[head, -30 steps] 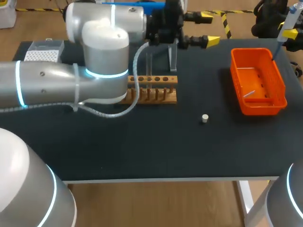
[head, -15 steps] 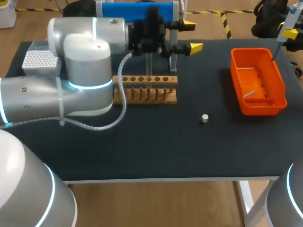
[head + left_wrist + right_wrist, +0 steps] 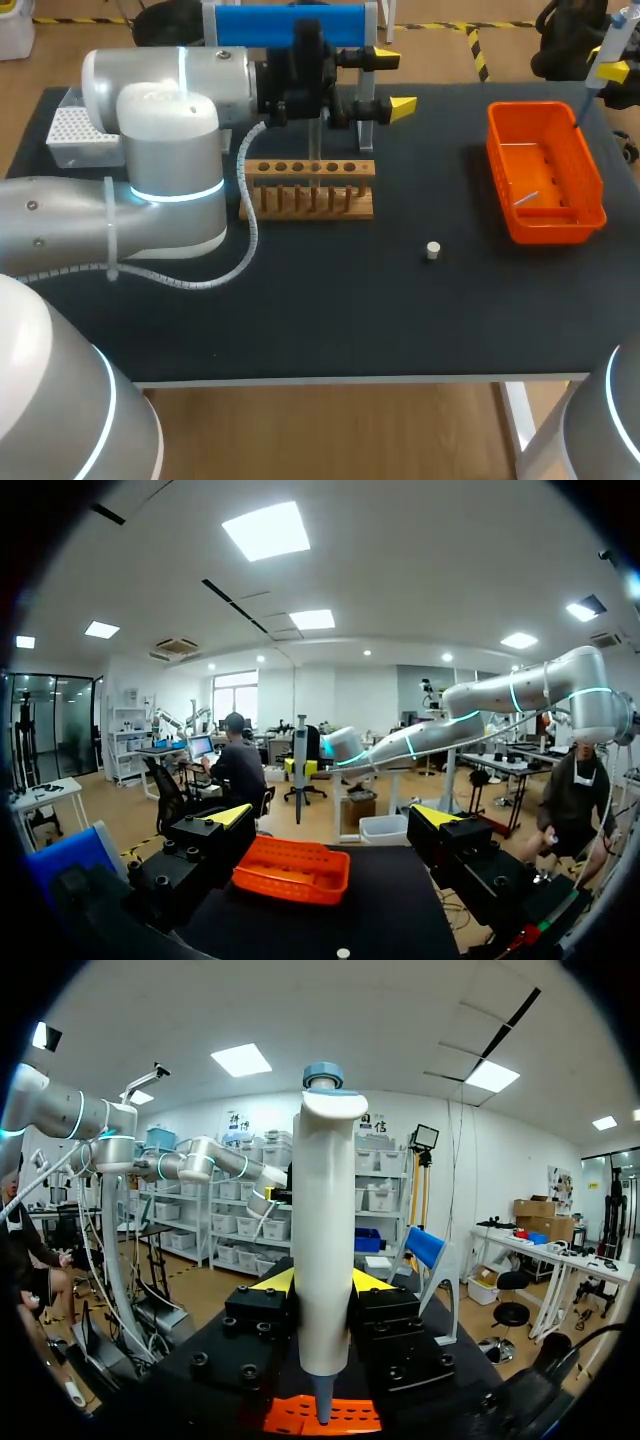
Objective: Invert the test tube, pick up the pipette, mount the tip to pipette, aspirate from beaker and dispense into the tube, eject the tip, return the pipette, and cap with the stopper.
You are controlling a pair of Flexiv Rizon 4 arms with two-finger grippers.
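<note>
From above, my left claw (image 3: 390,82) hangs wide open with nothing in it, just past the wooden rack (image 3: 310,190). My big left arm (image 3: 160,170) blocks part of the table (image 3: 330,310) and hides one corner of the white tip box (image 3: 72,135). A thin clear tube (image 3: 315,145) stands up from the rack, close beside the claw. I think it is the test tube, but it is hard to make out. The blue-topped stand (image 3: 290,22) is right behind the claw. The little white stopper (image 3: 432,250) lies alone, well apart from both claws. My right claw (image 3: 612,72) is cut off at the edge. It holds the pipette (image 3: 605,45) over the orange basket (image 3: 545,170).

From my left wrist, the two fingers stand far apart and empty. The orange basket (image 3: 290,870) sits ahead, between them. The stopper (image 3: 343,953) just peeks in under the claw, half cut off.

From my right wrist, the claw squeezes the white pipette (image 3: 325,1250) from both sides. Its thin point hangs over the basket under the claw. I cannot tell if a tip is on it.
</note>
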